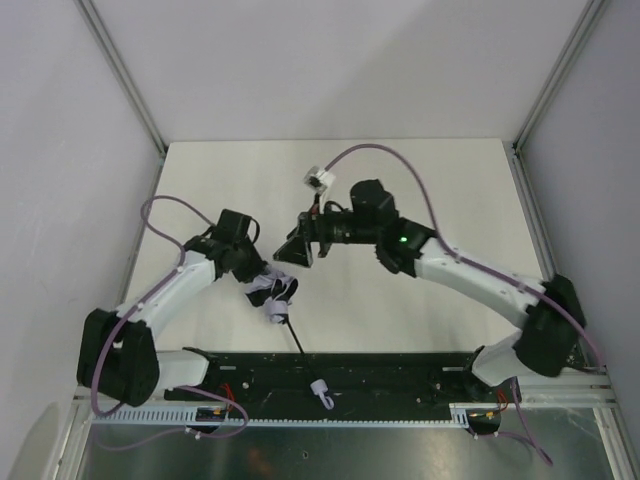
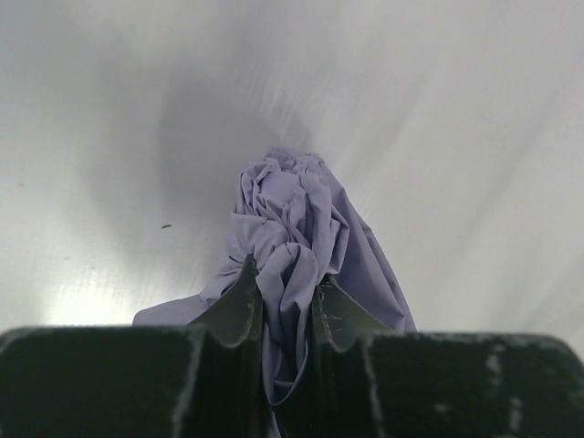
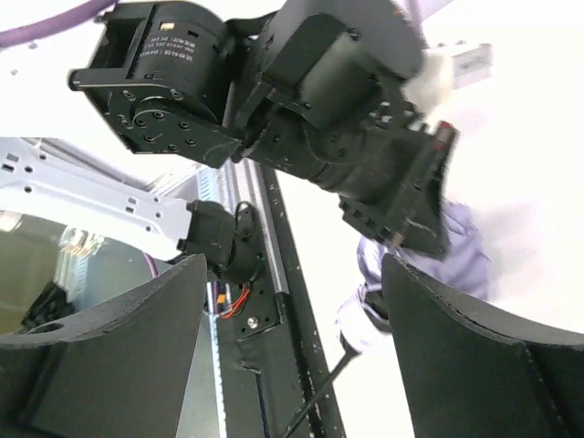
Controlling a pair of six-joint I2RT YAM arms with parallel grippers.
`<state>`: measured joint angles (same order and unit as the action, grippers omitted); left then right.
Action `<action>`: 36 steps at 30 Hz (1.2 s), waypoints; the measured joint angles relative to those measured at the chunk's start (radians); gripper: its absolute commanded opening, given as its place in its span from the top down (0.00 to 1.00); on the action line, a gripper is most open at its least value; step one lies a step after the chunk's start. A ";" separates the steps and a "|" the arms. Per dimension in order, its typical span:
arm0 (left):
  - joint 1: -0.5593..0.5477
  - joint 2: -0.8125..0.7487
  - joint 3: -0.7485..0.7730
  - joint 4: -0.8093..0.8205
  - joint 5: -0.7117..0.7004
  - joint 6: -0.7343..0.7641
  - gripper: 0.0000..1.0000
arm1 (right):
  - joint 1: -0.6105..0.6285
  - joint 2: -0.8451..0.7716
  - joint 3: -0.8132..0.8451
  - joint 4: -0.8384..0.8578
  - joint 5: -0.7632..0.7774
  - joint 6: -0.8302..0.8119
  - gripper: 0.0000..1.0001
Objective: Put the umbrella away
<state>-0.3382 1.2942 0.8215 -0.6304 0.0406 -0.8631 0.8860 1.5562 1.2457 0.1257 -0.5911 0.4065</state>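
The umbrella (image 1: 276,297) is held folded above the white table, its pale lavender canopy bunched up. Its thin black shaft (image 1: 298,343) runs toward the near edge and ends in the small handle (image 1: 321,394) over the black rail. My left gripper (image 1: 262,282) is shut on the canopy. In the left wrist view the crumpled fabric (image 2: 292,210) is pinched in my left gripper (image 2: 287,292). My right gripper (image 1: 293,250) hovers just beyond the canopy, open and holding nothing. From the right wrist I see my right gripper (image 3: 292,292) spread wide, with the canopy (image 3: 464,245) and shaft (image 3: 321,400) beyond.
A black rail (image 1: 420,375) runs along the table's near edge between the arm bases. A lilac cable with a white connector (image 1: 317,181) loops behind the right arm. Grey walls with metal posts close in the table on the left, right and back.
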 measured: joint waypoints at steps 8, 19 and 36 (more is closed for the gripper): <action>0.000 -0.204 0.093 0.018 -0.153 0.114 1.00 | -0.033 -0.320 -0.080 -0.337 0.297 -0.112 0.19; -0.011 -0.485 -0.055 0.752 -0.116 0.499 1.00 | -0.140 -0.603 -0.264 -0.566 0.464 -0.127 0.19; -0.323 -0.379 -0.438 1.485 -0.161 0.861 1.00 | -0.152 -0.642 -0.351 -0.562 0.468 -0.122 0.19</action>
<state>-0.6617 0.9150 0.3840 0.8551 -0.1204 -0.0025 0.7341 0.9146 0.8951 -0.4362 -0.1226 0.2844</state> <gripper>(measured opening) 0.180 0.811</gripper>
